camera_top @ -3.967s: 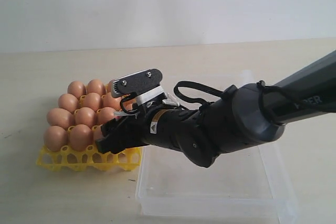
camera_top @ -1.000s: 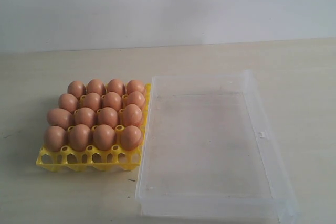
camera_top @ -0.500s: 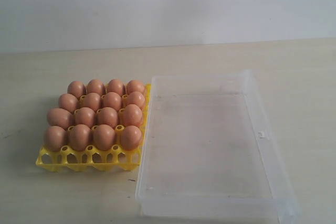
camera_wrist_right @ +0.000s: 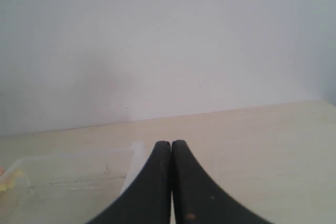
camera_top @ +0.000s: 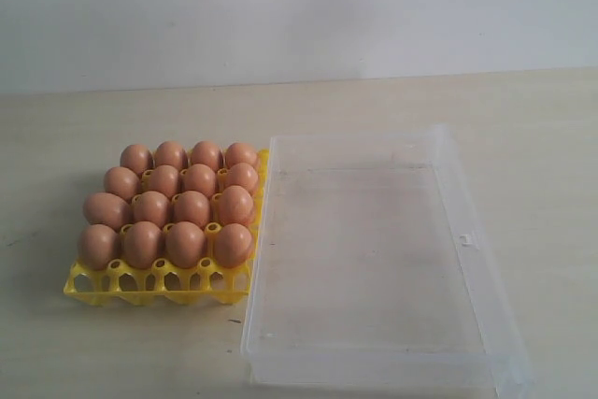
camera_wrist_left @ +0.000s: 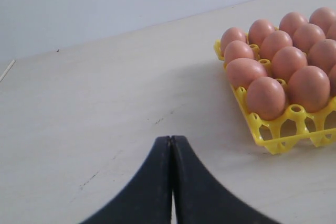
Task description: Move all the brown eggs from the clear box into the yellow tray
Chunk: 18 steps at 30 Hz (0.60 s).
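left gripper (camera_wrist_left: 171, 139) and right gripper (camera_wrist_right: 171, 143) clenched, smooth oval brown eggs (camera_top: 192, 207) in yellow tray (camera_top: 154, 289) — clear box (camera_top: 364, 368) beside

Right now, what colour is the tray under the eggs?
Bright yellow; the tray shows best in the left wrist view.

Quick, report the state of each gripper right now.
Left gripper: closed, fingers pressed together, holding nothing.
Right gripper: closed, fingers pressed together, holding nothing.
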Each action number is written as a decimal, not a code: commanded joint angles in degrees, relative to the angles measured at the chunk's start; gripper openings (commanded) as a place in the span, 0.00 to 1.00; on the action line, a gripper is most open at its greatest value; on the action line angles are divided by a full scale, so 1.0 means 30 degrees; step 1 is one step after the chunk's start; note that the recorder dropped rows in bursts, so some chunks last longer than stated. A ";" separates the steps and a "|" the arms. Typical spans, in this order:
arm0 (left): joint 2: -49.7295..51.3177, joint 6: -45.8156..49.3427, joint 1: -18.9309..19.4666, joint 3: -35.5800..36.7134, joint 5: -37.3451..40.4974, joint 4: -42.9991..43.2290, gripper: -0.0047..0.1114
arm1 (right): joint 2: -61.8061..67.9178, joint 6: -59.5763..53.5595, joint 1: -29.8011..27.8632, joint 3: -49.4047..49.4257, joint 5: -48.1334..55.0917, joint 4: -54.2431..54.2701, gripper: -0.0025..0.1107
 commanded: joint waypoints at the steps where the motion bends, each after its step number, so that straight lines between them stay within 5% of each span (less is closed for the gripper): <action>1: -0.0116 -0.0097 0.0032 -0.0077 -0.0111 -0.0008 0.04 | -0.0114 0.0161 -0.0114 0.0102 -0.0027 -0.0089 0.02; 18: -0.0116 -0.0097 0.0032 -0.0077 -0.0111 -0.0008 0.04 | -0.0114 -0.0722 -0.0114 0.0102 0.0005 -0.0103 0.02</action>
